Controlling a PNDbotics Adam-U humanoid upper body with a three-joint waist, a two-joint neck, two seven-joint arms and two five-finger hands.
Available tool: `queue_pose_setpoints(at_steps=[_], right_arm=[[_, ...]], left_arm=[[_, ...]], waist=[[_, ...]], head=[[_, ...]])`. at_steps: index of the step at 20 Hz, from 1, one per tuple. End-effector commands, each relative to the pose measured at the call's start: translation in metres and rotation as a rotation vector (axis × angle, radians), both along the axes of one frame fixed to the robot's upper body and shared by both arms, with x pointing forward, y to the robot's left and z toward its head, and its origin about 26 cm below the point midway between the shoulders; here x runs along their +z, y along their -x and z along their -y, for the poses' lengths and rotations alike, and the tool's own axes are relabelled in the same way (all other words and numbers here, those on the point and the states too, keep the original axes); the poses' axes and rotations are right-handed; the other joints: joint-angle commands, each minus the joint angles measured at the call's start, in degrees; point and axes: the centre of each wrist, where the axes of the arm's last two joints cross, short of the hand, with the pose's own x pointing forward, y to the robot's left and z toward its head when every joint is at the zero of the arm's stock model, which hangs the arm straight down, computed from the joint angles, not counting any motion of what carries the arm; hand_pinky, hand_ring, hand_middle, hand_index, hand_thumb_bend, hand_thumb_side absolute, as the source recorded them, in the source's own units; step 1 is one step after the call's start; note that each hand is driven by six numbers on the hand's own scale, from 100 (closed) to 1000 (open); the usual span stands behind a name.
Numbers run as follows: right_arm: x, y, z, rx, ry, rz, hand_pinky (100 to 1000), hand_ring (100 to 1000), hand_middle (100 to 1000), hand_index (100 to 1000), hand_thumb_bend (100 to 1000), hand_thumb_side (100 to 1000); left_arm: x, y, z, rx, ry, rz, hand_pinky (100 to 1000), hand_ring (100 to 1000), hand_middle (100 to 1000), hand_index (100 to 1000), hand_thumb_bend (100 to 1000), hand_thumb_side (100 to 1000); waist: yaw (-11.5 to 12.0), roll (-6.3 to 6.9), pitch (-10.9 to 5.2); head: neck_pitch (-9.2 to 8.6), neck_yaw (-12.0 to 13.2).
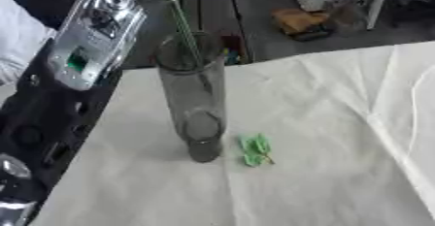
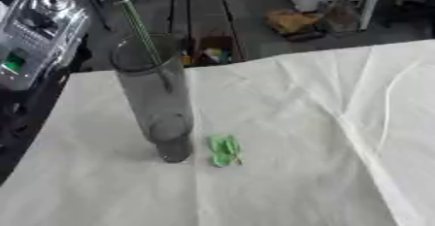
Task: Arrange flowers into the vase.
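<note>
White cloth (image 1: pixel 323 123) covers my counter. On it a tall clear vase (image 1: pixel 195 99) holds one green stem (image 1: pixel 183 24). Green leaves (image 1: pixel 256 150) lie just beside it. My hands don't show, so I cannot tell their state.

Clear glossy glass vase (image 1: pixel 193 99), matt creased white cloth (image 1: pixel 323 123)

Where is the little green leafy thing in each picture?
Left eye view: the green bit lies on the white cloth, just right of the vase foot, a little below the middle.
Right eye view: the same bit, again right of the vase foot, near the middle.
Shared landmark: the tall clear vase with a green stem in it.
</note>
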Motion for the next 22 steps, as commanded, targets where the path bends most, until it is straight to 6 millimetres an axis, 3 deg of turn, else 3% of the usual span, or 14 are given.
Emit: queue_pose_setpoints(at_steps=[1,8,15,22], right_arm=[[0.005,0.002,0.002,0.003,0.003,0.015,470,458,354,642,100,921],[0.005,0.002,0.002,0.001,0.001,0.013,471,458,354,643,100,923],[0.005,0.002,0.002,0.000,0.000,0.012,471,459,353,644,100,925],[0.005,0.002,0.001,0.002,-0.003,0.011,470,459,352,645,100,927]], left_arm=[[0.014,0.006,-0.008,0.031,-0.033,0.029,122,364,292,255,100,810],[0.014,0.006,-0.012,0.033,-0.087,0.008,168,434,376,282,100,802],[0.010,0.004,-0.013,0.011,-0.120,-0.025,233,516,508,433,100,812],[0.002,0.001,-0.013,-0.003,-0.174,-0.047,262,555,563,480,100,827]], waist=[[0.11,-0.45,-1.52],[0.11,-0.50,-1.44],[0.09,-0.53,-1.32],[0.06,-0.60,-1.04]], head=[[-0.14,-0.13],[-0.37,-0.21],[-0.57,-0.29],[-0.87,-0.32]])
